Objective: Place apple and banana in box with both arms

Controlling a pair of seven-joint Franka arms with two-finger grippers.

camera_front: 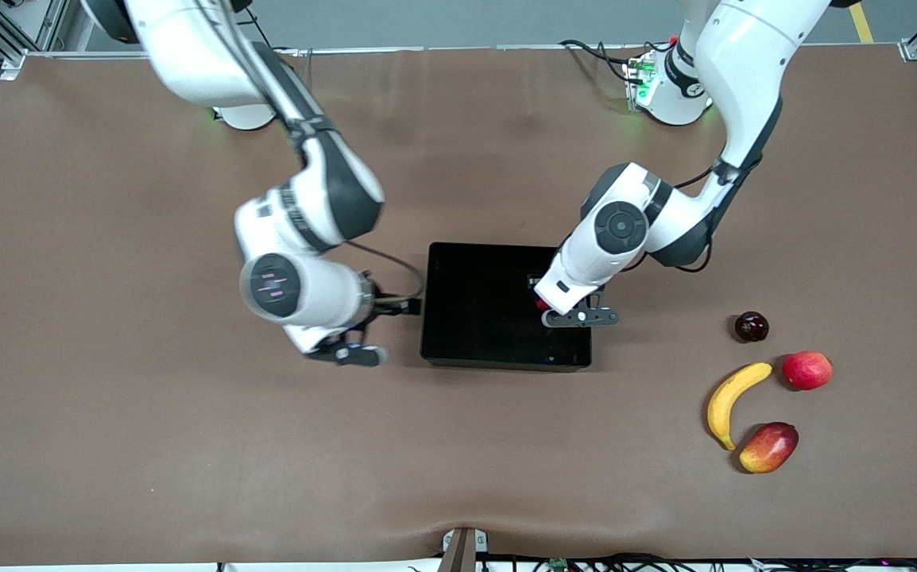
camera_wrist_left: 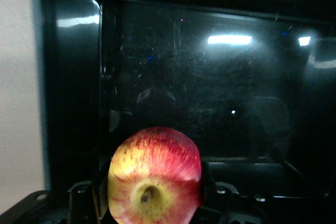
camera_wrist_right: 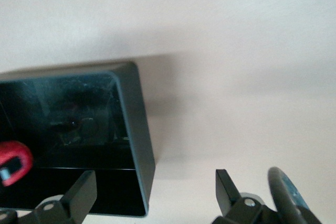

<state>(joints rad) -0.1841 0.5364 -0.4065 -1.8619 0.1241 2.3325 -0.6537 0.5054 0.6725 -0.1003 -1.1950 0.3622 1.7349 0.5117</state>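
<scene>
My left gripper [camera_front: 578, 316] is shut on the apple [camera_front: 542, 304] and holds it over the black box [camera_front: 474, 306], near the box's wall toward the left arm's end. In the left wrist view the red and yellow apple [camera_wrist_left: 155, 177] sits between the fingers, stem dimple showing, above the box's shiny floor [camera_wrist_left: 210, 93]. My right gripper [camera_front: 347, 353] is open and empty over the table beside the box's other end; its fingers [camera_wrist_right: 81, 195] straddle a box corner [camera_wrist_right: 137, 129]. The banana [camera_front: 733, 401] lies on the table toward the left arm's end.
Around the banana lie a plain red round fruit [camera_front: 806, 370], a red-yellow mango [camera_front: 768, 446] and a small dark round fruit [camera_front: 751, 326]. The brown table [camera_front: 188, 445] stretches wide on both sides of the box.
</scene>
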